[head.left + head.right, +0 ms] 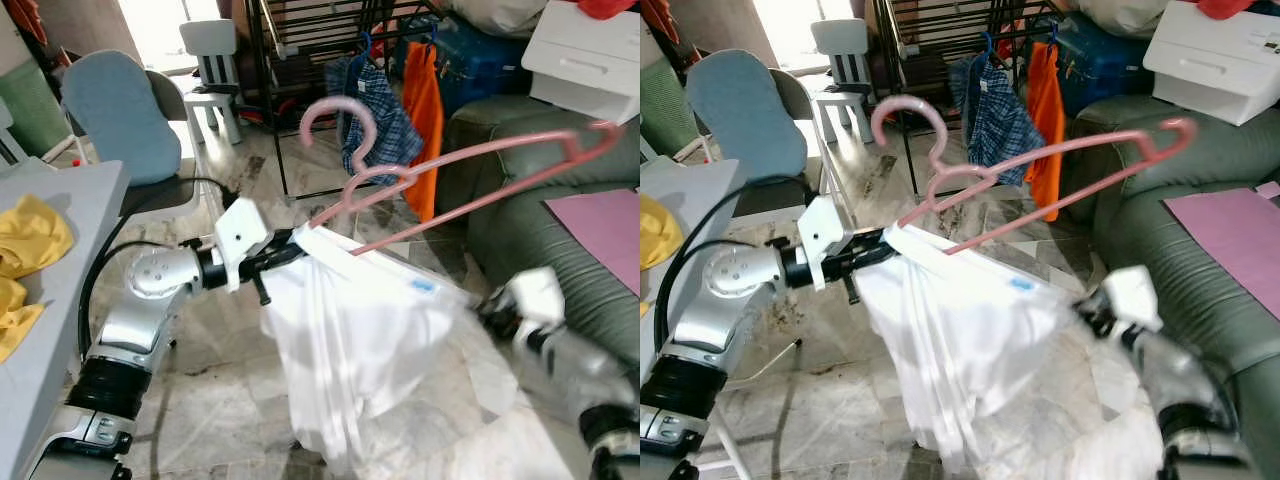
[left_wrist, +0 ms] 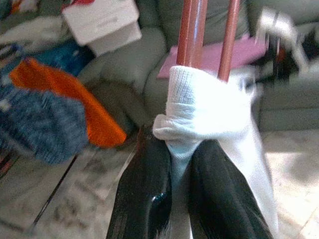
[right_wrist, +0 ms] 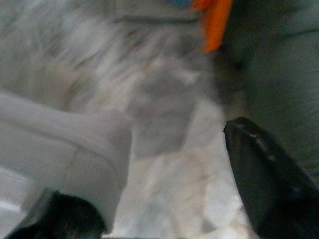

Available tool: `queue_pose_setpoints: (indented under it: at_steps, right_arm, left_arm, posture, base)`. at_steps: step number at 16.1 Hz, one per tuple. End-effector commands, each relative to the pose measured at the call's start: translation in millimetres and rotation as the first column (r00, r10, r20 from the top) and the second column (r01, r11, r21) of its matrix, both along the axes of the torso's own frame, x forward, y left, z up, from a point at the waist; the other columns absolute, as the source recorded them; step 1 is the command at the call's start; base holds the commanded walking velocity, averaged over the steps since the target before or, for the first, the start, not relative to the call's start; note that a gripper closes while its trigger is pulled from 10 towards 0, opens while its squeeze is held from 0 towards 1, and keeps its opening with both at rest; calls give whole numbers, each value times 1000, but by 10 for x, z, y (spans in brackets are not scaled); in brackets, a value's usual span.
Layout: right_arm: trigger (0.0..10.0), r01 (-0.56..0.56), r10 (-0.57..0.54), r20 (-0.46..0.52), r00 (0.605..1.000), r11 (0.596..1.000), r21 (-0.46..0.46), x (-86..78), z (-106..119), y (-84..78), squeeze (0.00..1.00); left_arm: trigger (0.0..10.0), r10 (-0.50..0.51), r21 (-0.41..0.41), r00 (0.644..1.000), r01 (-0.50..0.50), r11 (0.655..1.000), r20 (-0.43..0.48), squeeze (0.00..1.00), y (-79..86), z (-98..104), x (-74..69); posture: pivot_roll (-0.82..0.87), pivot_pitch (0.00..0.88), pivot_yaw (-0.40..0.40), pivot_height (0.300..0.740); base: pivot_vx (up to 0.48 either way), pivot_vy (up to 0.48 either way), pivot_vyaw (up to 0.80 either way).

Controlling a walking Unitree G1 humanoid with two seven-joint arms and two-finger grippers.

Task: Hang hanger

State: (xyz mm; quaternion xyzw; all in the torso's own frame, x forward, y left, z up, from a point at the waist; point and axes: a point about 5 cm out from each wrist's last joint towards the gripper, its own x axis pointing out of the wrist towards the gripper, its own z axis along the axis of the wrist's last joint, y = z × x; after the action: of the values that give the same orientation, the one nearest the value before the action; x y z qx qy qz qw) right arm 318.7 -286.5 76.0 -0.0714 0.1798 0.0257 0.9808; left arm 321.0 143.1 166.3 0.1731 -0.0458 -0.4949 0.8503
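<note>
Pink plastic hanger point(image 1: 470, 180) is tilting in mid-air above the marble floor point(image 1: 200, 390), carrying a white cotton garment point(image 1: 350, 340); the left gripper's point(image 2: 180, 164) jaws are pinching its collar, while the right gripper's point(image 3: 164, 209) jaws are spreading wide.

right gripper point(image 1: 505, 312) motion-blurred, garment point(image 1: 350, 350) bottom cropped

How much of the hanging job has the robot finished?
Done: one end of the pink hanger is already in the white garment. In hand: the left gripper pinches the garment's bunched end at the hanger, holding both up in the air; the right gripper is open, blurred, lower. Left: getting the hanger's free end into the garment, then hooking the hanger onto the black rack behind.
</note>
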Motion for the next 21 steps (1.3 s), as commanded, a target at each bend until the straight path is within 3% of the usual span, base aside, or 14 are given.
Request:
queue_pose_setpoints:
  at_steps: [1, 2, 3, 4, 5, 7, 14, 16, 18, 21]
  right_arm:
    - [0, 189, -189, 80, 979, 982, 3, 32, 247, -321, 0]
    - [0, 213, -214, 153, 965, 977, 29, 124, 446, -355, 0]
    - [0, 213, -214, 153, 965, 977, 29, 124, 446, -355, 0]
    - [0, 206, -208, 266, 941, 978, 34, 258, 749, -336, 0]
    - [0, 205, -208, 291, 934, 978, 40, 284, 815, -328, 0]
    - [0, 214, -225, 407, 885, 974, 72, 362, 1089, -310, 0]
    - [0, 246, -259, 399, 880, 966, 86, 440, 1178, -295, 0]
    - [0, 219, -230, 403, 886, 973, 73, 501, 1223, -210, 0]
    - [0, 192, -202, 409, 890, 979, 68, 553, 1260, -122, 0]
    - [0, 184, -194, 411, 891, 981, 65, 568, 1269, -97, 0]
  left_arm:
    - [0, 151, -15, 988, -151, 988, 28, 0, 355, 11, 33]
    - [0, 187, -16, 982, -188, 982, -10, 0, 415, -95, 23]
    - [0, 187, -16, 982, -188, 982, -10, 0, 415, -95, 23]
    - [0, 232, -3, 971, -232, 973, -64, 0, 499, -267, -12]
    - [0, 241, 1, 968, -242, 970, -76, 0, 517, -304, -22]
    - [0, 272, 18, 955, -272, 962, -116, 0, 565, -475, -78]
    - [0, 185, 24, 969, -183, 983, -163, 0, 469, -671, -198]
    - [0, 118, 95, 976, -102, 990, -183, 0, 427, -807, -294]
    - [0, 134, 158, 964, -99, 982, -231, 0, 462, -995, -354]
    - [0, 161, 192, 955, -115, 975, -247, 0, 480, -1080, -358]
  posture:
    - [-203, 0, 65, 740]
    - [-203, 0, 61, 740]
    - [-203, 0, 61, 740]
    - [-201, 0, 55, 740]
    - [-202, 0, 52, 740]
    - [-203, 0, 46, 740]
    - [-205, 0, 43, 740]
    - [-201, 0, 39, 740]
    - [-199, 0, 38, 740]
    - [-203, 0, 41, 740]
  base:
    - [0, 0, 0]
    - [0, 0, 0]
    - [0, 0, 0]
    - [0, 0, 0]
    - [0, 0, 0]
    - [0, 0, 0]
    - [0, 0, 0]
    - [0, 0, 0]
    - [0, 0, 0]
    - [0, 0, 0]
